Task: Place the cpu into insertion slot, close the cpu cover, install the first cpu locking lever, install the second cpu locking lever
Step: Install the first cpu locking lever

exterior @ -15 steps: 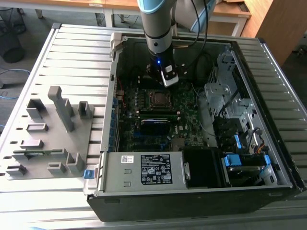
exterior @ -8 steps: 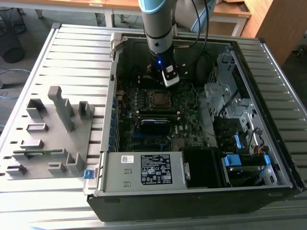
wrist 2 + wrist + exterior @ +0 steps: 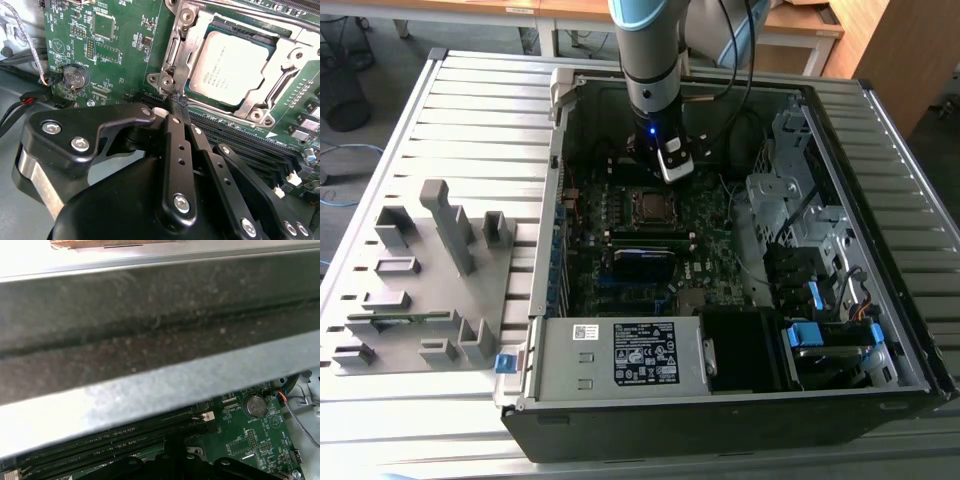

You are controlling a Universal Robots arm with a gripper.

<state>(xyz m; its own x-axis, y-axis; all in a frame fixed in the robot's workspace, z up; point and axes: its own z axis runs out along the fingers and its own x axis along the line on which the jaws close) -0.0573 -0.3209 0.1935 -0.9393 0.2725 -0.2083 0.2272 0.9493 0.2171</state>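
the gripper (image 3: 177,102) has its two black fingers drawn together with nothing visibly between them. its tips sit just beside one corner of the cpu cover (image 3: 179,50), low over the green motherboard (image 3: 115,47). the cpu (image 3: 232,65) lies flat in the insertion slot (image 3: 243,29), and the cover's silver frame is down around it, so its grey top shows through the window. a thin metal lever rod (image 3: 240,6) runs along the far side; whether it is latched cannot be told. in the exterior view the arm reaches into the open computer case (image 3: 920,330), with the gripper (image 3: 672,165) just beyond the socket. the chip is probably light, stiff and fragile underneath, best held by its edges. the lever looks like springy wire, best taken at its free end.
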